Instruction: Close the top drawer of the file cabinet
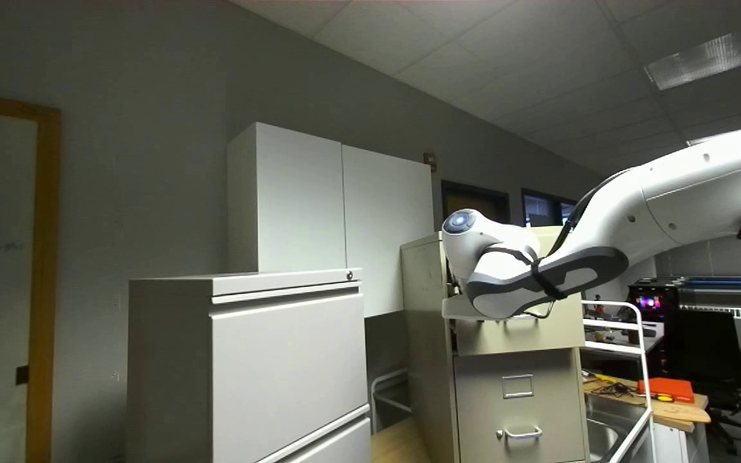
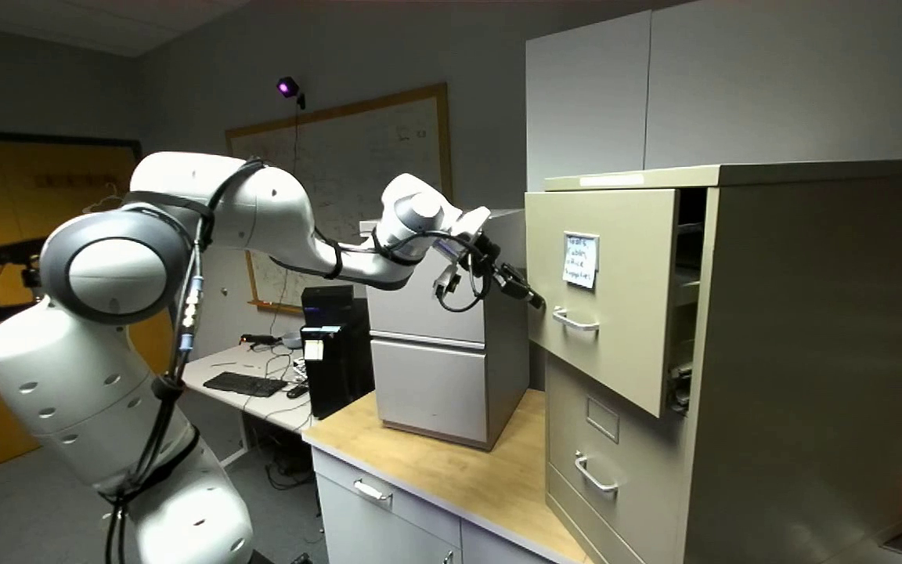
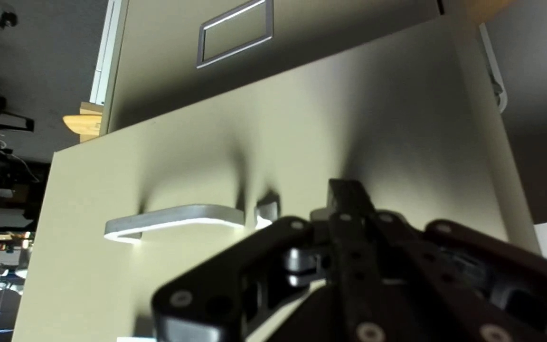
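- holding my gripper (image 3: pixel 344 187) up at the front of the top drawer (image 2: pixel 627 301), on the side nearer the grey cabinet (image 2: pixel 427 384).
- its fingertips (image 3: pixel 345 195) sit together in the wrist view, closed, with nothing gripped between them.
- i can't tell whether they touch the metal or stop just short of it.
- the top drawer is the uppermost one in the file cabinet (image 2: pixel 811 337), and it stands out from the frame; i see a dark gap along its edge, with contents too dim for me to name.
- on that drawer front, the handle (image 2: pixel 575 319) lies to one side of my fingertips, and a small metal knob (image 3: pixel 267 213) sits between the two, apart from both.
- a handwritten note (image 2: pixel 580 260) hangs above the handle.
- below, the lower drawer (image 2: pixel 643 462) sits back in the cabinet, with a label frame (image 2: pixel 602 418) over its own handle.
- my arm (image 2: pixel 255 211) has cables strapped along it.
- the grey cabinet stands on a wooden counter (image 2: pixel 514 478), and a white cupboard (image 1: pixel 300 199) is up on the wall.
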`<state>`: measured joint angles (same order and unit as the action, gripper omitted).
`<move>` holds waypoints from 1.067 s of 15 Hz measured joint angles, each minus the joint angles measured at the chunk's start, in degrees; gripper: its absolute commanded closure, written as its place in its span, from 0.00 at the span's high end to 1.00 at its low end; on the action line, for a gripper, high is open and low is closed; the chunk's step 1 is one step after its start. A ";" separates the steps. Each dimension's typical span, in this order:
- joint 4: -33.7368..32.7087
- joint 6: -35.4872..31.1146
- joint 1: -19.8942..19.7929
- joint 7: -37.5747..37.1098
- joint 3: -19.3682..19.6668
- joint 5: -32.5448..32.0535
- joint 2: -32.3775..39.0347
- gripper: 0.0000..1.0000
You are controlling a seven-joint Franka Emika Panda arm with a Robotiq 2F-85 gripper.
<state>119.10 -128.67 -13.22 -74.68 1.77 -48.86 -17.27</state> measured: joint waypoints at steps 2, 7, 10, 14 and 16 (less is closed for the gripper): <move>0.02 0.48 0.23 0.43 1.04 1.88 0.97 0.00; -0.21 2.93 0.20 5.76 4.59 10.99 5.58 0.00; -0.28 4.80 -0.04 11.71 7.17 17.71 10.58 0.00; -3.75 5.70 -0.50 14.23 8.99 21.29 17.24 0.00; -4.69 7.36 -0.27 14.30 9.03 22.11 17.70 0.00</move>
<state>114.41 -121.31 -13.49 -60.38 10.79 -26.75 0.43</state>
